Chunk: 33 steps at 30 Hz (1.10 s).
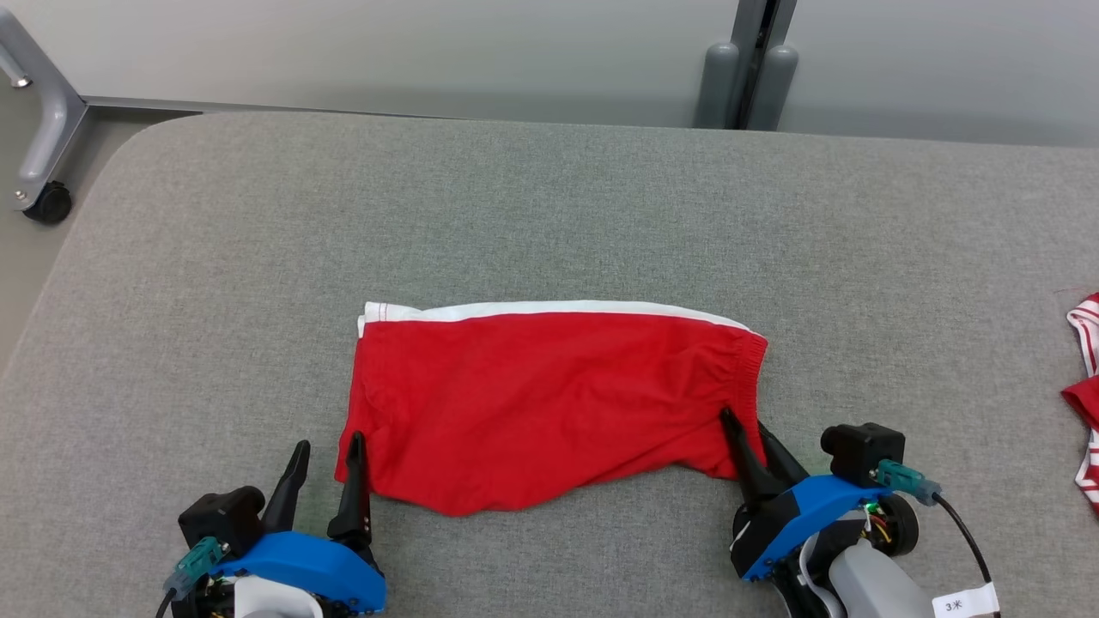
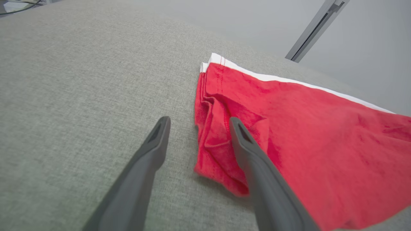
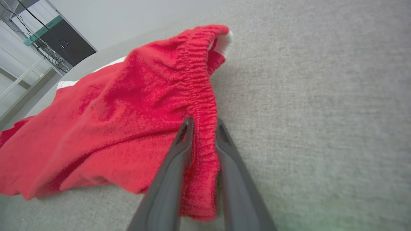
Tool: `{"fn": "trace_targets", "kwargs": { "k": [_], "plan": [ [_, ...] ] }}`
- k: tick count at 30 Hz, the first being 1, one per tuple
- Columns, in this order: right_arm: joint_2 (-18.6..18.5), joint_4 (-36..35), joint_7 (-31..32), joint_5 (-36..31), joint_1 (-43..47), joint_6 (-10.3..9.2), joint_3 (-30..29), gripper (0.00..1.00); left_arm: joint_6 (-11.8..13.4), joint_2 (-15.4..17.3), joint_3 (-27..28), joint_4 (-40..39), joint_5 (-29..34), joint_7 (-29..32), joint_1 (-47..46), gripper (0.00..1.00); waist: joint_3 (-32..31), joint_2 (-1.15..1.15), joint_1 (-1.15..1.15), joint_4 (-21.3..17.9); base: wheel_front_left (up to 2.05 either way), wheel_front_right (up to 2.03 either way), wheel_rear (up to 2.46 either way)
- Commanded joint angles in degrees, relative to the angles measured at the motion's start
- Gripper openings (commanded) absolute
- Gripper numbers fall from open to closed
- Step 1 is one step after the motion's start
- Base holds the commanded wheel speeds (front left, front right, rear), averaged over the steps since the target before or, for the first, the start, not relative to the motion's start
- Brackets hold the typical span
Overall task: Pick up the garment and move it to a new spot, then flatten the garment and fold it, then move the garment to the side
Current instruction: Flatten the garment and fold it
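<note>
Garment lies spread on the grey table, on the near side between my two arms: red shorts, thin and limp, so I expect them to be light and to sag and fold on themselves once lifted. The gathered waistband is the thickest, firmest place to hold; my right gripper has its jaws drawn narrow with that band pinched between them. My left gripper stands wide, one finger over the rumpled leg-hem corner, the other over bare table. That layered corner should take a grip, though loose layers may slip
</note>
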Motion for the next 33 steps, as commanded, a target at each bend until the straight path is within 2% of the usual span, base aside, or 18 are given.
{"fn": "trace_targets", "kwargs": {
  "k": [1, 11, 18, 27, 30, 33],
  "plan": [
    [-0.85, 2.08, 0.60, -0.43, 3.26, -0.14, -0.52, 0.00, -0.07, 0.33, -0.15, 0.17, -0.13, -0.13, 0.00, 1.00, 0.01, 0.00, 0.00, 0.05, 0.00, 0.00, 0.00],
    [-0.84, 1.39, 0.54, -11.43, 1.67, -0.13, -2.36, 0.00, -0.07, 0.20, -0.25, 0.68, -0.29, -0.13, 0.40, 1.00, -0.42, 0.00, 0.00, 0.41, 0.00, 0.00, 0.00],
    [-0.69, -3.85, 0.34, -12.84, 4.06, -0.12, -7.33, 0.00, -0.08, -0.32, 0.39, 0.64, 0.11, -0.13, 1.63, 1.00, -2.05, 0.00, 0.00, -0.59, 0.00, 0.00, 0.00],
    [-0.56, -9.69, 0.34, -18.45, 6.89, -0.08, -14.87, 0.00, -0.08, -1.24, 0.57, 0.17, 1.07, -0.13, 2.87, 1.00, -4.05, 0.00, 0.00, -2.76, 0.00, 0.00, 0.00],
    [-0.55, -12.81, 0.33, -18.46, 6.48, -0.08, -13.84, 0.00, -0.08, -1.46, 0.29, 0.26, 1.15, -0.13, 2.85, 1.00, -4.28, 0.00, 0.00, -3.06, 0.00, 0.00, 0.00],
    [-0.53, -16.01, 0.34, -16.53, 5.68, -0.08, -10.46, 0.00, -0.08, -1.58, -0.30, 0.35, 1.24, -0.13, 2.90, 1.00, -4.39, 0.00, 0.00, -2.81, 0.00, 0.00, 0.00]
  ]
}}
